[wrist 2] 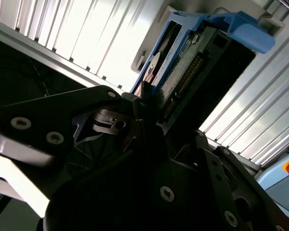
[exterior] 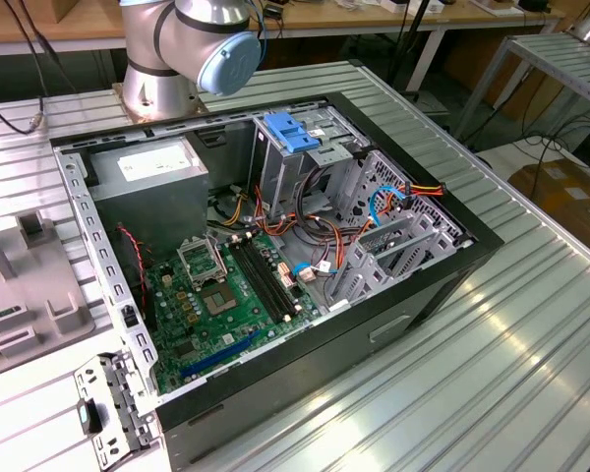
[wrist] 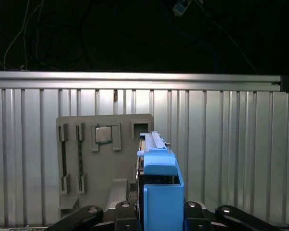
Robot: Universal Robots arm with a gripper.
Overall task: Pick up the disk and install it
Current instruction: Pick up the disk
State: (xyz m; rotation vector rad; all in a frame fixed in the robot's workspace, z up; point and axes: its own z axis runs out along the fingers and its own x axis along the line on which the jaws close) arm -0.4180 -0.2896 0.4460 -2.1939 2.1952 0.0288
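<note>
Disk [wrist: 159,192], blue-railed: clamped between the jaws of the gripper [wrist: 158,214], carried clear above the ribbed table [wrist: 231,144], near the grey parts tray [wrist: 103,163] (long axis pointing straight out from the fingers).

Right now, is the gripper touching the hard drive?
Touching. In the first wrist view the gripper clamps the hard drive by its blue side rails, no gap on either side.

One disk [wrist: 162,190] — one gripper [wrist: 159,211] — one computer case [exterior: 403,317].
</note>
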